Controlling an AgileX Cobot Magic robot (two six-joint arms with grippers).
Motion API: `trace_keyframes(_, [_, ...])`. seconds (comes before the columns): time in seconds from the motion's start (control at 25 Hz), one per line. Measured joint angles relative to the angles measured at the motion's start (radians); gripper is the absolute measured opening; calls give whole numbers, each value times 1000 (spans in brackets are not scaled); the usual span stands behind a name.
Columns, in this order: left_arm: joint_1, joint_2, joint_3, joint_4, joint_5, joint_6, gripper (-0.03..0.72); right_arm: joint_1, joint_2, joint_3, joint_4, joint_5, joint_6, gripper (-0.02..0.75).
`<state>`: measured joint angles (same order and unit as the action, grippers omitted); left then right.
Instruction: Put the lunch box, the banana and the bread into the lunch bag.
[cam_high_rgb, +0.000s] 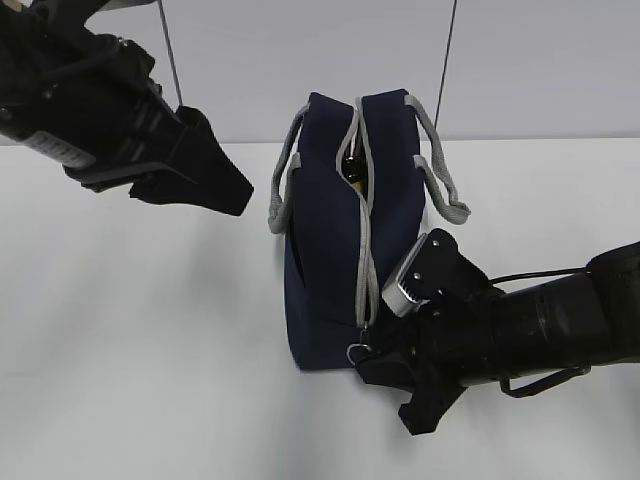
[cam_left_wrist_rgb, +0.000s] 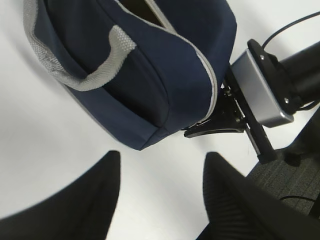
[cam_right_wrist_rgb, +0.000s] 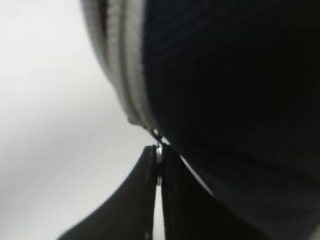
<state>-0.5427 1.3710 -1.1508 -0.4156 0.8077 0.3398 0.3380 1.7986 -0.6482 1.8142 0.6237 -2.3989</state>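
2 grippers differ: the right gripper (cam_high_rgb: 372, 352) pinches the ring pull (cam_right_wrist_rgb: 158, 146) at the lunch bag (cam_high_rgb: 345, 230)'s near end and should draw steadily along the zipper (cam_high_rgb: 366, 240), while the left gripper (cam_left_wrist_rgb: 160, 165) hangs apart.

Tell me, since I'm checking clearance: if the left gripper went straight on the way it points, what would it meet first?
Probably the lunch bag. The left gripper, open, aims at the bag's near lower side, with only bare table between. The right gripper sits just beside that line; depth is unclear.

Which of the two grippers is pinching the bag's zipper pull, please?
The right gripper, shut on the metal ring at the lunch bag near end; the left gripper hangs apart.
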Motion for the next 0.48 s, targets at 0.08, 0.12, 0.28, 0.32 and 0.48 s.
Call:
trace_keyframes(0.08, [0, 0, 0, 1, 0, 0, 382, 0, -4, 0, 0, 0, 11, -15])
trace_keyframes(0.12, [0, 0, 0, 3, 0, 0, 382, 0, -10, 0, 0, -2, 20, -16])
trace_keyframes(0.28, [0, 0, 0, 3, 6, 0, 382, 0, -42, 0, 0, -46, 68, -16])
trace_keyframes(0.32, [0, 0, 0, 3, 9, 0, 382, 0, -52, 0, 0, -61, 87, -16])
trace_keyframes(0.48, [0, 0, 0, 3, 11, 0, 380, 0, -76, 0, -76, -81, 198, -16])
